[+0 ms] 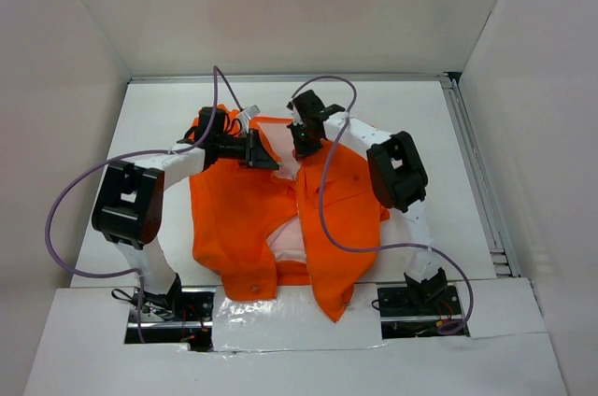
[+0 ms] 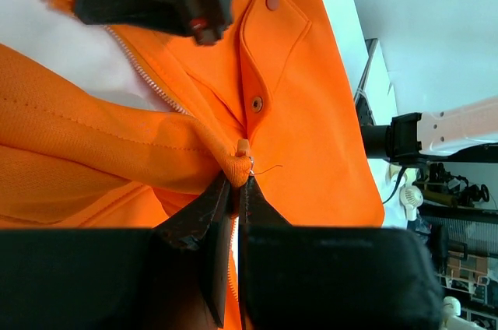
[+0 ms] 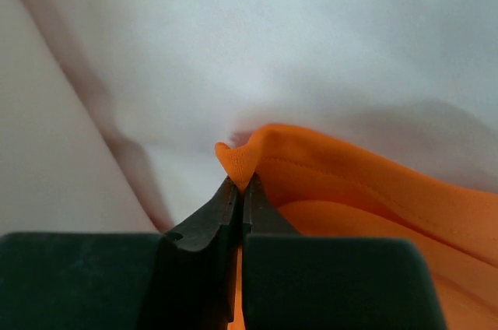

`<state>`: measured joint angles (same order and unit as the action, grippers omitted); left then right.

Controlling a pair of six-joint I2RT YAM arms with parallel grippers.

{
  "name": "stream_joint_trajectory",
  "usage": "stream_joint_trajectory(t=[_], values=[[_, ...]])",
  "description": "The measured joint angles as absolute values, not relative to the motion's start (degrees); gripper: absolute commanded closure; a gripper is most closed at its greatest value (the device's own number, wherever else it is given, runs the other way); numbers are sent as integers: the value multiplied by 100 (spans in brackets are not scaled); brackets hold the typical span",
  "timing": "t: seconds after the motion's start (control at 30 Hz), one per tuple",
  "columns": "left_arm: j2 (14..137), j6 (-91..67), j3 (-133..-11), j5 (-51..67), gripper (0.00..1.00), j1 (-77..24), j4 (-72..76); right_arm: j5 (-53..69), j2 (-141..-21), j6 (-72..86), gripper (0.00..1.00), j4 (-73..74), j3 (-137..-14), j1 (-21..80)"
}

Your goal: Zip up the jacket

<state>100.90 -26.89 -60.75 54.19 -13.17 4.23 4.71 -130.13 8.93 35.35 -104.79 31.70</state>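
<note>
Pinching folds of the jacket (image 1: pixel 234 219), which lies at the middle of the table (image 1: pixel 159 111), the left gripper (image 2: pixel 239 178) and right gripper (image 3: pixel 241 184) are both clenched on fabric; drawing its zipper (image 2: pixel 144 73) edges taut and aligned probably matters most.

Table (image 1: pixel 402 106) surrounds the jacket (image 1: pixel 234 219); walls (image 1: pixel 280 4) close three sides.

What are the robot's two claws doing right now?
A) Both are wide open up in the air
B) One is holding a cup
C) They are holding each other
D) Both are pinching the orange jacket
D: each wrist view shows the fingers closed together with a fold of the orange jacket nipped at their tips, the left gripper and the right gripper alike.
</note>
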Motion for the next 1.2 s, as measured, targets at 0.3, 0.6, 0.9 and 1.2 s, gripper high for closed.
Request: stream_joint_trajectory(t=[0.3, 0.6, 0.9, 1.2], values=[[10331, -2720, -6573, 5688, 100, -1282, 434, 2388, -11465, 1221, 100, 2818, -9137, 2228], [10643, -2781, -7188, 6657, 100, -1299, 1114, 4630, -9854, 1649, 100, 1278, -7585, 1787], [10663, -2283, -7583, 8012, 100, -1669, 2062, 4836, -9535, 1734, 100, 676, -7083, 1831], [10663, -1800, -7948, 7695, 100, -1955, 2143, 4838, -9430, 1293, 100, 858, -7452, 1977]])
